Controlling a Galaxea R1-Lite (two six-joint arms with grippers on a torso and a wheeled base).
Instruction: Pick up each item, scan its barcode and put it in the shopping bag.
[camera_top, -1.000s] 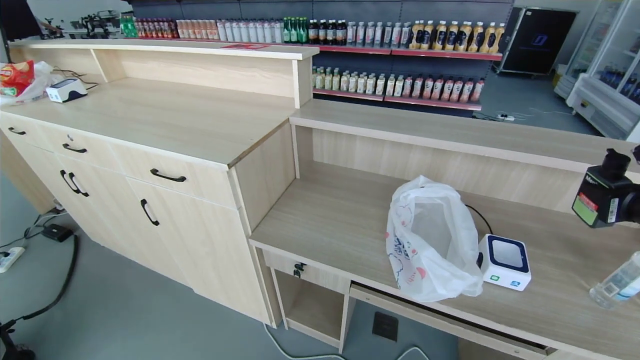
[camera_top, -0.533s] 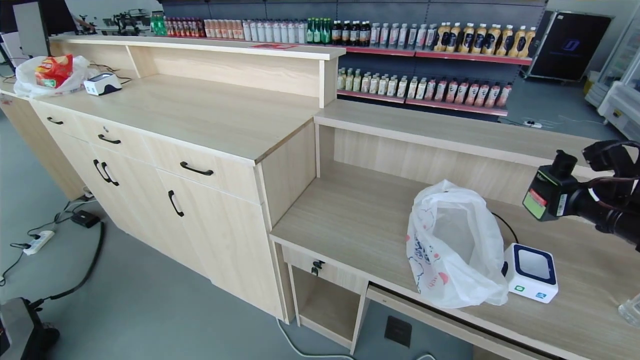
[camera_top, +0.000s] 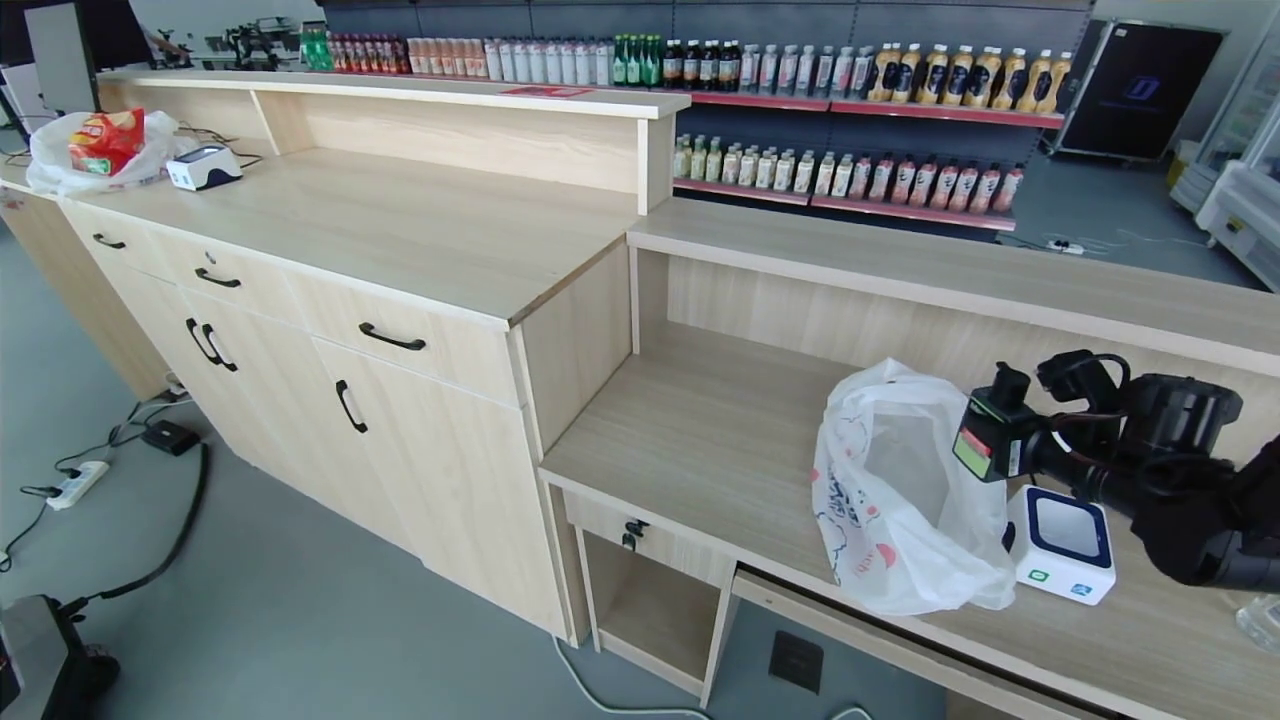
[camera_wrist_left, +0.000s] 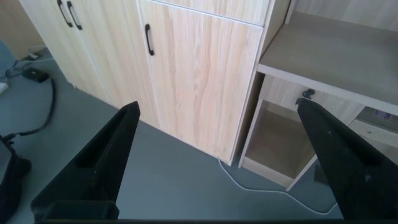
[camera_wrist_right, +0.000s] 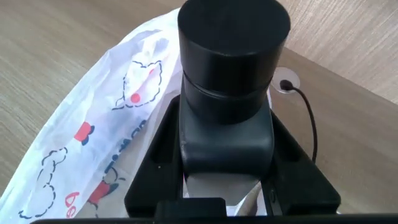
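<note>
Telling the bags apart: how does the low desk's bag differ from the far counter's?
The shopping bag stands upright and open; the far bag lies slumped. The far bag holds a red packet; the shopping bag looks empty. Both are pale, thin plastic.

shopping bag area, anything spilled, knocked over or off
Nothing stands out. The shopping bag stands open beside the scanner, and the right end effector holds a black bottle at its mouth.

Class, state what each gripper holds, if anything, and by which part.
Right gripper grips the black bottle around its body, cap free; left gripper holds nothing.
</note>
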